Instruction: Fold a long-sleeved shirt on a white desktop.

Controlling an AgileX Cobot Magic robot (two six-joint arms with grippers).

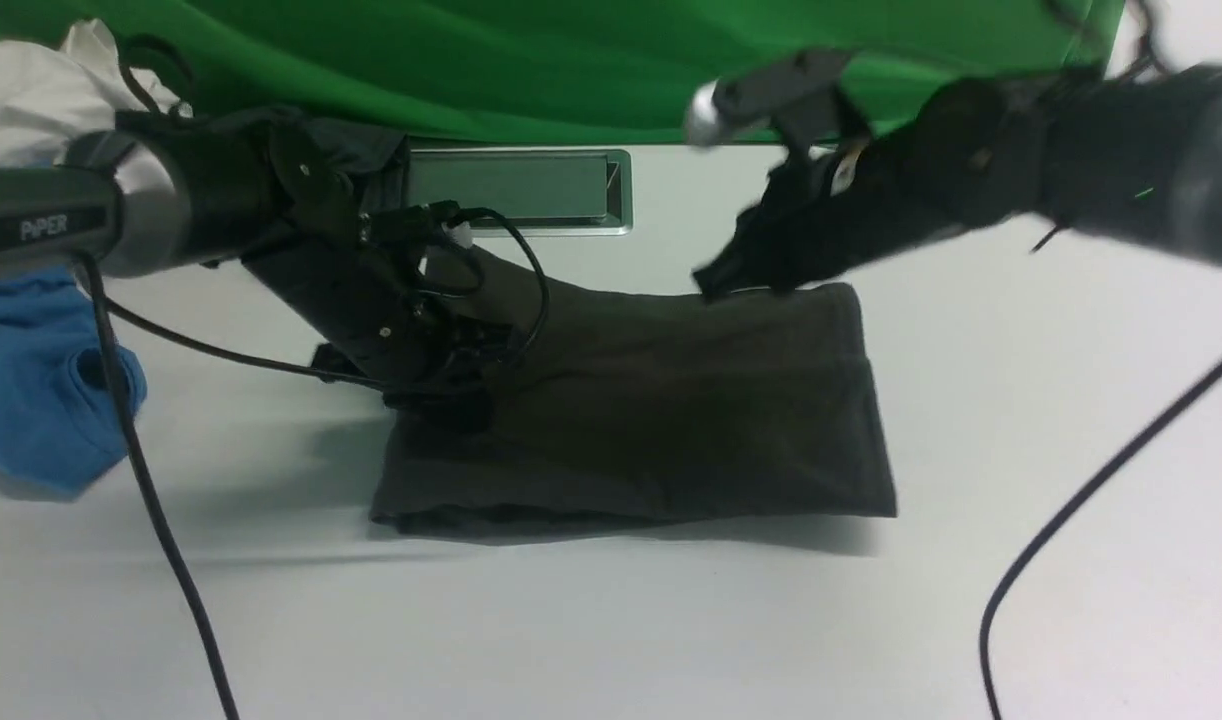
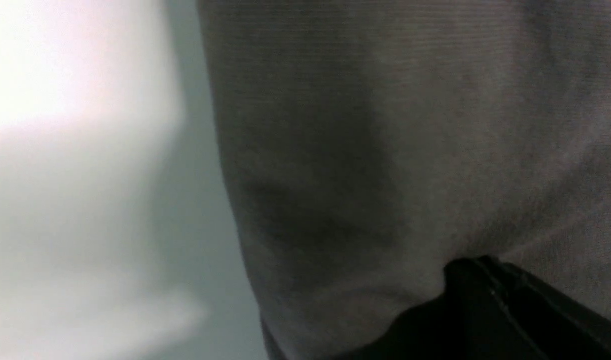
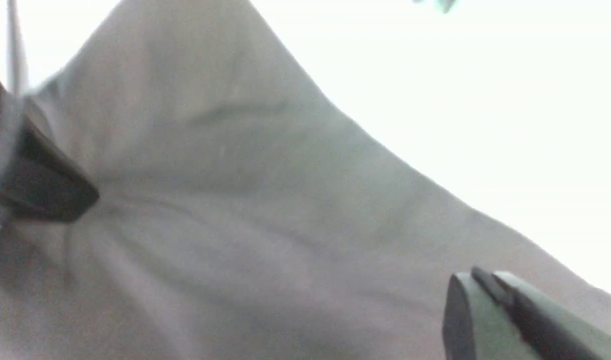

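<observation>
Just in front of the metal cable hatch (image 1: 519, 190) on the white desktop (image 1: 611, 620): long-sleeved shirt (image 1: 661, 400), soft and dark, already folded into a thick, flat-lying rectangle, likely almost finished. Left gripper (image 1: 441, 385) down on its left edge, right gripper (image 1: 736, 280) at its far right corner. Both closed; holding cloth or not: cannot tell for either.

Left arm is reaching in from the left, wrist pitching down, left gripper (image 1: 441, 385) sitting low; jaws are closed, only one dark finger (image 2: 490, 295) is showing in the wrist view. Right arm is coming in from the right, raised, angling down-left, blurred. Right gripper (image 1: 736, 275) is showing two fingers (image 3: 505, 320) closed together.
</observation>
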